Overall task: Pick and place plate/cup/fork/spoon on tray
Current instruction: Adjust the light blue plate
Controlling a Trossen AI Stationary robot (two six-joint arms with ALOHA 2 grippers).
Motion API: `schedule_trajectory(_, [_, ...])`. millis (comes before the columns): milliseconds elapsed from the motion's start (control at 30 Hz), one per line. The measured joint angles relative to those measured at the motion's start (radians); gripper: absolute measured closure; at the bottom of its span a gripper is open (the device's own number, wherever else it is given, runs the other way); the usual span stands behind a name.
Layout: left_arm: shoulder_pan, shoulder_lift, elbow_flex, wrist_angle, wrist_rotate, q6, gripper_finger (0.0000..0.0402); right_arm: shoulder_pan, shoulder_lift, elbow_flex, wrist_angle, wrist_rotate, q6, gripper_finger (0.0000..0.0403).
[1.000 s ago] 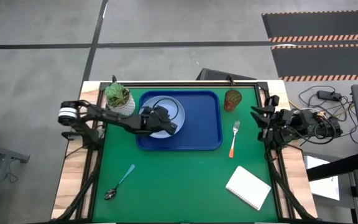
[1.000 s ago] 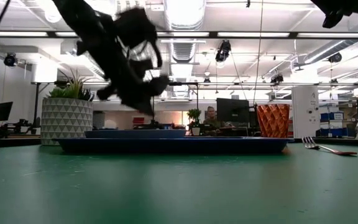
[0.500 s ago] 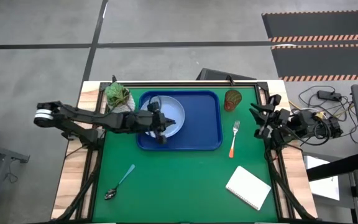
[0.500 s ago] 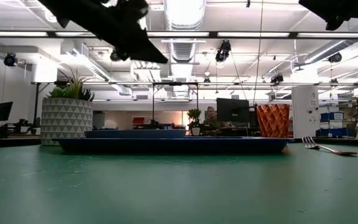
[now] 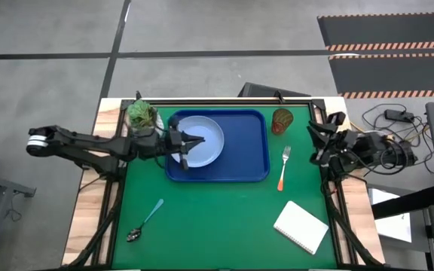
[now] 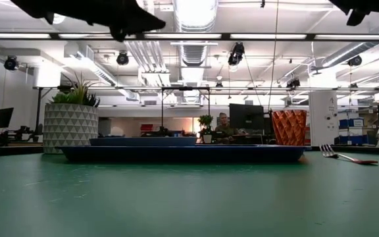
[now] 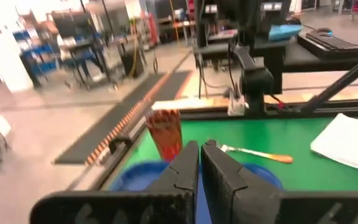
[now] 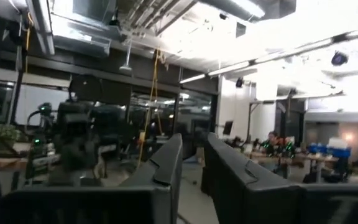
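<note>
On the desk's [image 5: 224, 226] left side the spoon [image 5: 145, 221] lies alone on the green mat, well apart from everything else. Further in, the left hand [image 5: 184, 144] hovers above the tray's [image 5: 255, 169] left rim with its fingers nearly pressed together and nothing between them, and the plate [image 5: 206, 135] sits flat inside the tray's left half, so that item looks placed. The likely next job is another item, and a good pick means opening the fingers wide first, then descending squarely over a handle's middle (thin cutlery slips from a skewed pinch). Right of the tray, the cup [image 5: 282, 120] stands upright near its far corner, and the fork [image 5: 283, 168] lies just beside the tray's right edge. The right hand [image 5: 315, 146] waits at the desk's right edge, empty, fingers a little apart.
</note>
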Motion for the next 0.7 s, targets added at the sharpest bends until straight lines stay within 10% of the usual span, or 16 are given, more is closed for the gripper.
schedule_trajectory(367, [0.017,-0.104,-0.014,-0.02,-0.078,0.395,0.0401,-0.034,0.339,0.0,0.16,0.191,0.063,0.0393])
schedule_trajectory(700, [0.061,-0.205,-0.008,0.001,-0.145,0.304,0.0401,-0.297,0.714,0.001,0.884,0.148,-0.041,0.0394])
